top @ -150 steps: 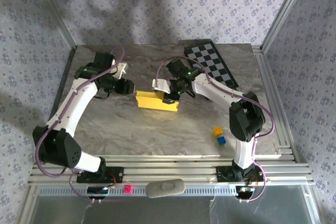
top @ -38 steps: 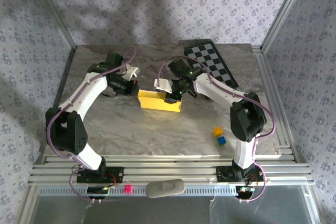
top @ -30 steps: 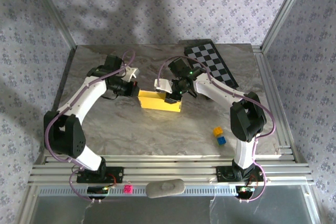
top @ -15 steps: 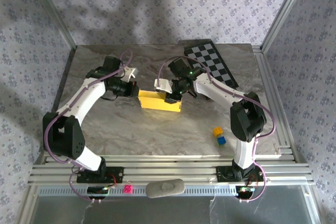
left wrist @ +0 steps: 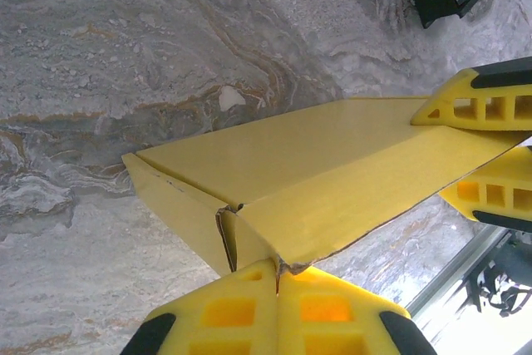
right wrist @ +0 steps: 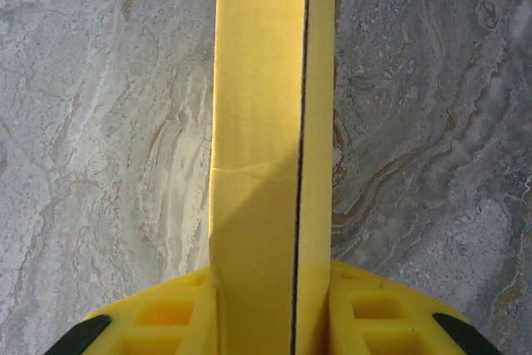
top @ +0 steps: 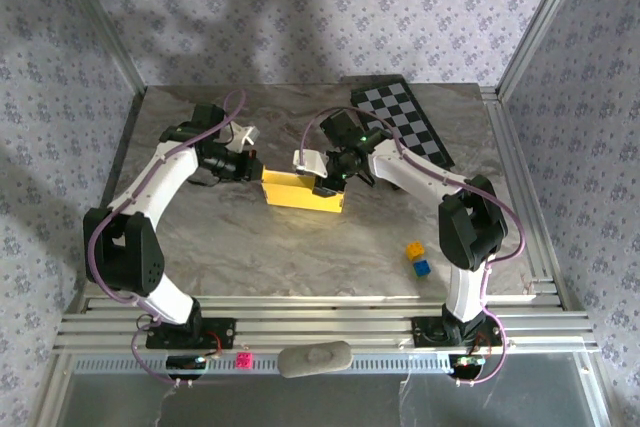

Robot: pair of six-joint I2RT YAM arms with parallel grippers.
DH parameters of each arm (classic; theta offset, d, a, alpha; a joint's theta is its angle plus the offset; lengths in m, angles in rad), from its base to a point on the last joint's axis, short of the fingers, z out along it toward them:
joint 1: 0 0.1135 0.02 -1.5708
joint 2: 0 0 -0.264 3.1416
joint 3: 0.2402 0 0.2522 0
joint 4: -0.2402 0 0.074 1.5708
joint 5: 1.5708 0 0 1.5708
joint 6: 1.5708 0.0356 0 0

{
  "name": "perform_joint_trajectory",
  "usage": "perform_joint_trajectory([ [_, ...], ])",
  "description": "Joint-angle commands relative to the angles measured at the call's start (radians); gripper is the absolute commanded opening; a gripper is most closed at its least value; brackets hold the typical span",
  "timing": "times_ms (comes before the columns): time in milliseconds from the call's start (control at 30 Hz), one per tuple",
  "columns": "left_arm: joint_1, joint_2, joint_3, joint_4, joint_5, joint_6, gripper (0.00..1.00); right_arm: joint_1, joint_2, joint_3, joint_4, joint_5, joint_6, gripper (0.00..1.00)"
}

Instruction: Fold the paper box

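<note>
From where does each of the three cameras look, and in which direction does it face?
Top: above and behind the robot, facing down at the table; left arm, right arm and box show.
Left wrist: on the left arm, looking past the left fingers at the box; right fingers show too.
Right wrist: on the right arm, looking past the right fingers, which clamp the box.
All share the box.

Floral-patterned walls (top: 350, 7) enclose a grey marbled table (top: 300, 247).
</note>
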Motion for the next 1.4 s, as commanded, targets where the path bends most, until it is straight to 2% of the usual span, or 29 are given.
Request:
perform_joint_trajectory([
  [0, 0.009, 0.014, 0.028, -0.050, 0.024, 0.013, 0.00, -0.005, 0.005, 0.005, -0.020, 0.008, 0.010, 0.25],
  [733, 0.007, -0.043, -0.083, -0.009, -0.094, 0.103, 0.00, -0.005, 0.013, 0.010, -0.010, 0.033, 0.022, 0.25],
  [933, -0.025, -0.063, -0.132, 0.026, -0.140, 0.091, 0.00, -0.005, 0.016, 0.014, -0.006, 0.039, 0.037, 0.28],
  [1000, -0.040, -0.068, -0.145, 0.036, -0.161, 0.086, 0.00, -0.005, 0.013, 0.016, -0.003, 0.037, 0.045, 0.32],
  [1233, -0.059, -0.074, -0.169, 0.065, -0.202, 0.060, 0.00, -0.020, -0.014, 0.018, 0.009, 0.025, 0.102, 0.63],
  [1367, -0.067, -0.060, -0.158, 0.067, -0.209, 0.049, 0.00, -0.043, -0.043, 0.020, 0.025, -0.020, 0.172, 0.75],
])
